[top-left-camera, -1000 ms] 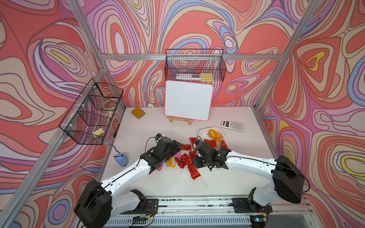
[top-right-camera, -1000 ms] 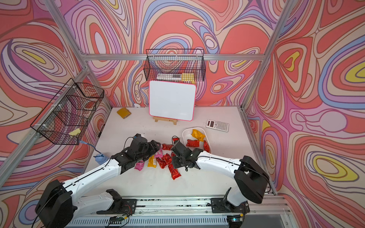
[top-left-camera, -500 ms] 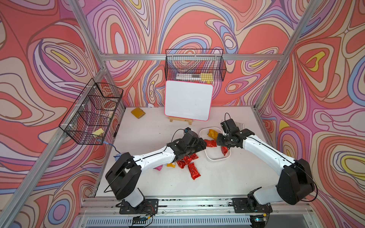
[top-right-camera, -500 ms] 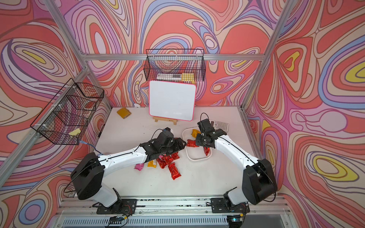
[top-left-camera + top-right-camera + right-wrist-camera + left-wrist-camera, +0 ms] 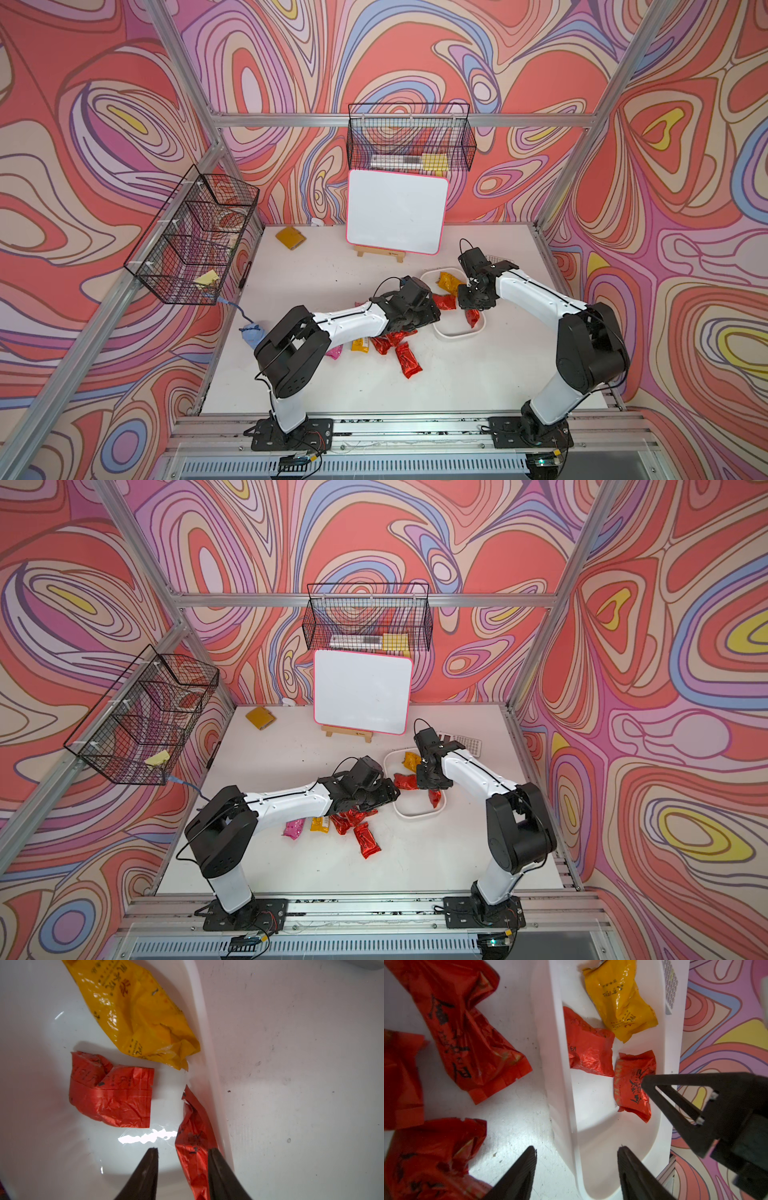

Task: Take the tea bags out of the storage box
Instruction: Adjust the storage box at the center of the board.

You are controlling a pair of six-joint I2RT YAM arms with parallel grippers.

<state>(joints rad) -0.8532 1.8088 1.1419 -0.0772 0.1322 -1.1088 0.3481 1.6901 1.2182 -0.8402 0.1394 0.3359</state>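
Mostly done: many tea bags (image 5: 409,365) on table (image 5: 457,386); three remain in storage box (image 5: 453,334); left gripper (image 5: 576,1150), right gripper (image 5: 182,1150) both agape, empty.

Unreadable black Chinese print on tea bags (image 5: 618,1001)

Partly hidden under left arm (image 5: 349,322): red tea bags (image 5: 386,343). Mostly behind right arm (image 5: 469,771): calculator (image 5: 469,746), keys too small to read.
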